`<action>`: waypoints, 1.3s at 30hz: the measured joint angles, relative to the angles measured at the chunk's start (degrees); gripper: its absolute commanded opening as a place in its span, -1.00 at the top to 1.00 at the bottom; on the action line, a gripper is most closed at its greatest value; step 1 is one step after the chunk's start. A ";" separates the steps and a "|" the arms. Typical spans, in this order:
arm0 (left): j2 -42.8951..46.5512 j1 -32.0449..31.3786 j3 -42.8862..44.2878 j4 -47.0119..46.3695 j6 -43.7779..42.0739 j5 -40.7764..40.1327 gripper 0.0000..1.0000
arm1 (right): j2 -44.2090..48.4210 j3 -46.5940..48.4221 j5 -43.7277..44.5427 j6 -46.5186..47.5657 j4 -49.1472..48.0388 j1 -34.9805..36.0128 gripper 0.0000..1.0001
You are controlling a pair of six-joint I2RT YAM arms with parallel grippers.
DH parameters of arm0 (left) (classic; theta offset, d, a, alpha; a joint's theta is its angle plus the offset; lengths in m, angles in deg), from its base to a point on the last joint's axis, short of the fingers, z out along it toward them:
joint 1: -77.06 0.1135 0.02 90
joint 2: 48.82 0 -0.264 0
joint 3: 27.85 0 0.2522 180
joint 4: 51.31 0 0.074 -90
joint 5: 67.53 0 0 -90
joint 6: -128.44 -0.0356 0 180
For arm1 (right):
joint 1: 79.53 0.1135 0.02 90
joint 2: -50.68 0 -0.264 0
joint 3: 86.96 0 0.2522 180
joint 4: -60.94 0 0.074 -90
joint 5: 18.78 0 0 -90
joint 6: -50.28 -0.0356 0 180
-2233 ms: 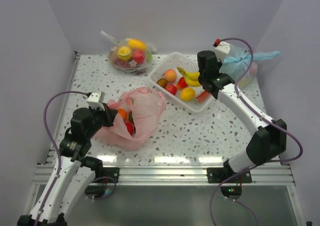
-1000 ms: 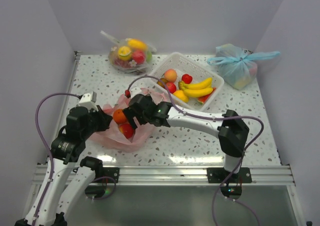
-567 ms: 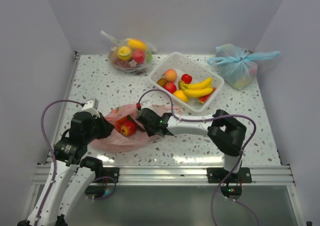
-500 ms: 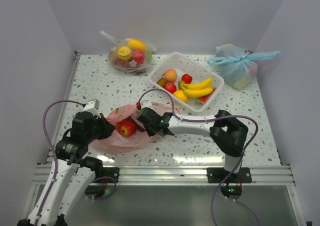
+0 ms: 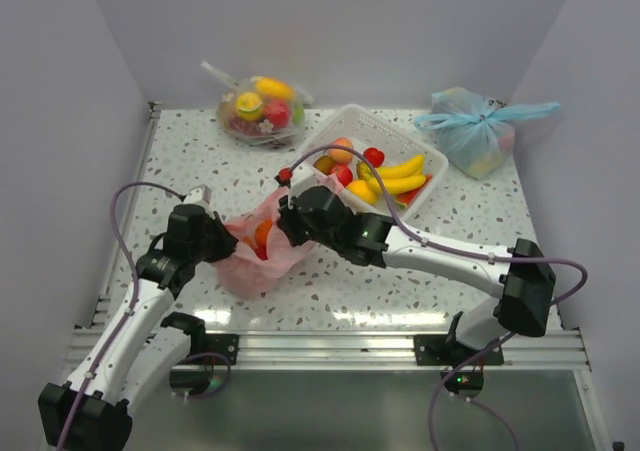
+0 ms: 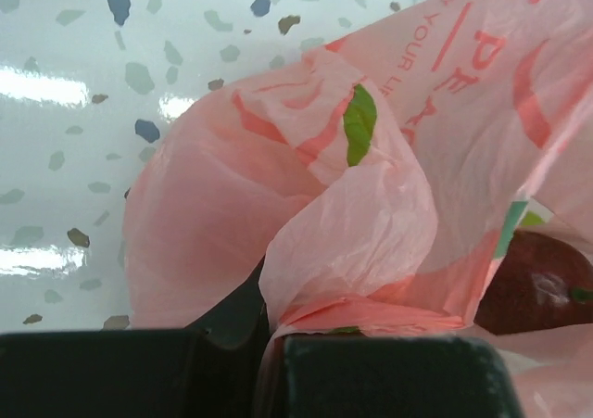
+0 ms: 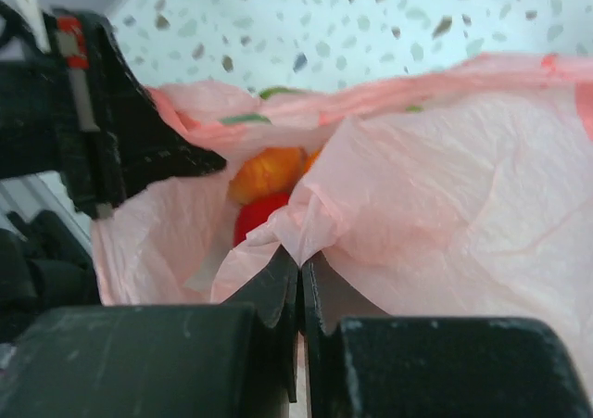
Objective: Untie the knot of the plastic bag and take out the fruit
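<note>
From above, the pink plastic bag point(image 5: 250, 269) sits on the speckled table point(image 5: 200, 151) left of centre in the lower half of the frame, lifted between the two arms. The left gripper point(image 5: 224, 241) holds the bag's left rim and the right gripper point(image 5: 288, 229) holds the right rim, so the mouth gapes upward. Inside the mouth lie an orange fruit point(image 5: 263, 233) and, just below it, a red fruit point(image 5: 262, 253). Above and to the right of the bag stands a white basket point(image 5: 432, 161) holding bananas point(image 5: 400, 178) and other small fruits. A clear bag of fruit point(image 5: 258, 106) rests in the upper left-centre, and a tied light blue bag point(image 5: 472, 131) in the upper right.

In the left wrist view, the left gripper point(image 6: 271, 336) sits at the bottom edge, its jaws together and clamped on a fold of the pink film point(image 6: 371, 214), which billows up across the centre and right. A dark red fruit point(image 6: 539, 284) shows in the bag's opening at the lower right. Glossy table fills the upper left.

In the right wrist view, the right gripper point(image 7: 301, 279) sits at the bottom centre, its jaws pressed together with a pinch of pink film caught between them. The bag spreads across the right half of the frame. Left of the pinch the mouth is open, and the orange fruit point(image 7: 267, 172) lies above the red one point(image 7: 259, 219). At the left edge, the black left gripper point(image 7: 208, 161) meets the far rim.
</note>
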 measured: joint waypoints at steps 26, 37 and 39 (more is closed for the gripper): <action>2.14 0.00 -1.16 6.86 0.04 4.00 0.99 | 9.14 -7.56 8.87 -4.76 12.74 1.25 -0.53; 2.78 0.00 3.91 9.64 0.44 5.07 -0.69 | 0.81 -5.77 -0.22 -2.99 3.34 2.69 0.24; 3.30 0.00 4.74 9.92 1.77 5.29 -0.89 | -1.99 -6.78 -2.34 -3.67 1.42 3.82 0.29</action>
